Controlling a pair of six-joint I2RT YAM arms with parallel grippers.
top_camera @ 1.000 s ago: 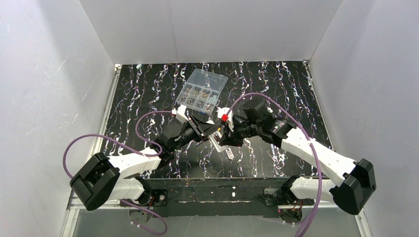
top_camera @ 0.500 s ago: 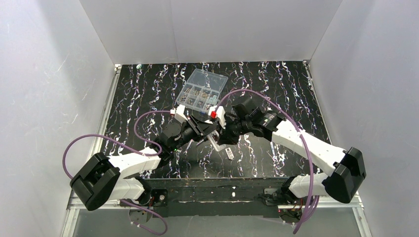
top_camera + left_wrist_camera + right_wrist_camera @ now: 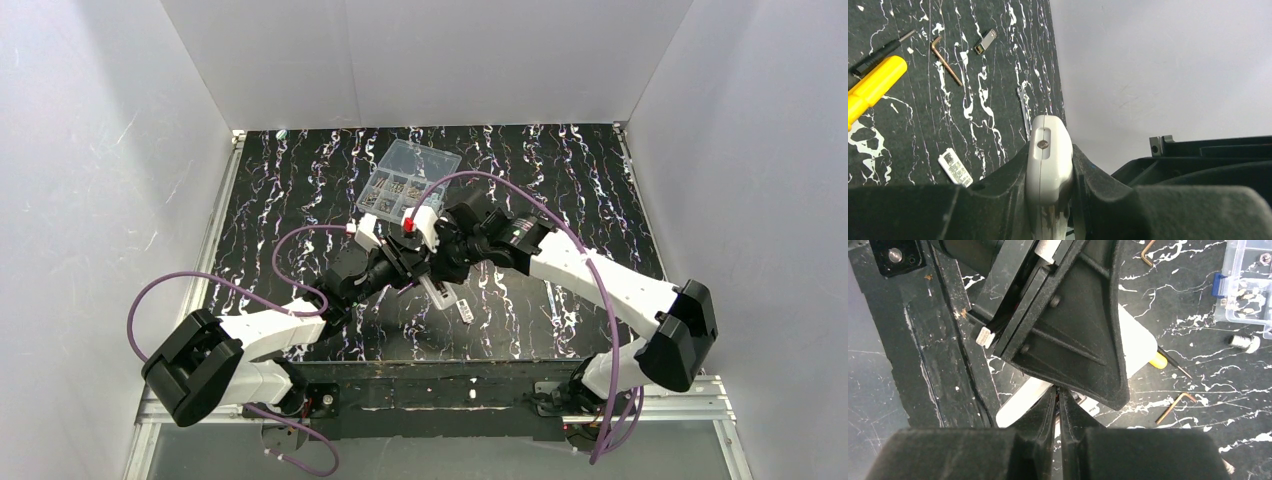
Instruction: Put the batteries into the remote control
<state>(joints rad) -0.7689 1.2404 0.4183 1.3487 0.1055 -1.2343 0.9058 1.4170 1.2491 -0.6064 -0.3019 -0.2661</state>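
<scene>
The white remote control (image 3: 1048, 165) is clamped end-on between my left gripper's (image 3: 1049, 152) fingers, a small screw showing in its end face. In the top view the left gripper (image 3: 408, 268) holds it low over the mat's middle, with the remote (image 3: 436, 291) sticking out to the right. My right gripper (image 3: 1058, 394) is shut, its tips pressed against the left gripper's black finger (image 3: 1068, 330), with the remote (image 3: 1020, 402) just beyond. In the top view the right gripper (image 3: 434, 268) meets the left one. I cannot make out any battery.
A clear compartment box (image 3: 408, 180) of small metal parts stands behind the grippers. A yellow-handled screwdriver (image 3: 870, 87), bent hex keys (image 3: 945, 61) (image 3: 1175, 407), a small metal clip (image 3: 985, 41) and a white label strip (image 3: 955, 168) lie on the black marbled mat.
My right arm has swung left and forward, bringing its gripper up against the left gripper and the remote. The left arm has held still with the remote.
</scene>
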